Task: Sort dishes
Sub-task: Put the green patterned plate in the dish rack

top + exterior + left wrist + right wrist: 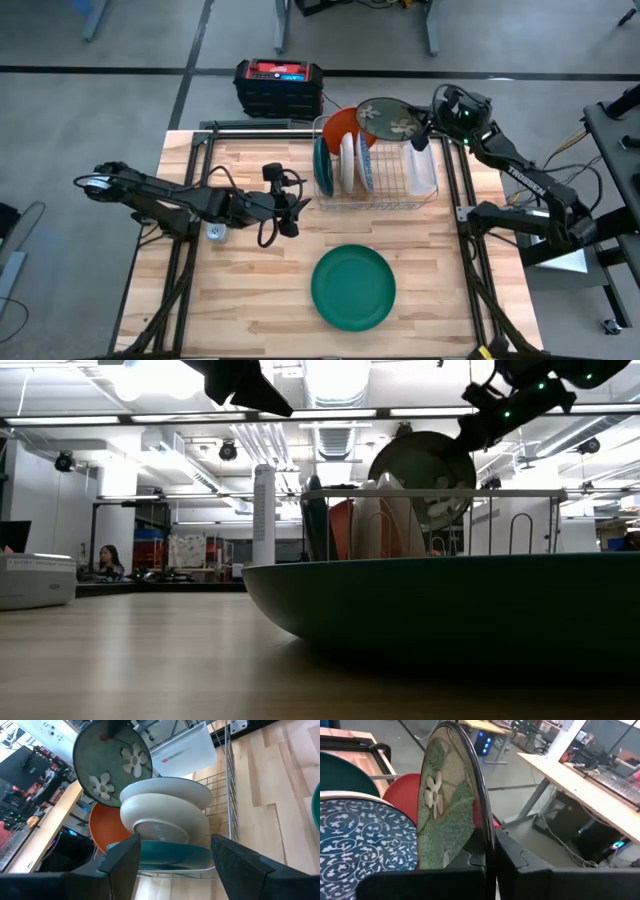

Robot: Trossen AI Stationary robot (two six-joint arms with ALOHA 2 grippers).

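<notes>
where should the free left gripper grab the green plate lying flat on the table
By its raised rim, on the edge nearest the left gripper, which hangs open just left of the rack. The green plate lies right side up and shallow, so only the upturned rim offers a lip: probably one finger inside, one outside, coming down from above. The right gripper is shut on the floral plate.

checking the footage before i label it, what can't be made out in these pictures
- Low view: the green plate up front hides the wire rack's base and the dishes' lower halves.
- High view: the racked dishes stand edge-on, so their faces cannot be seen.
- Right wrist view: the floral plate, held by the right end effector, blocks the rack.
</notes>
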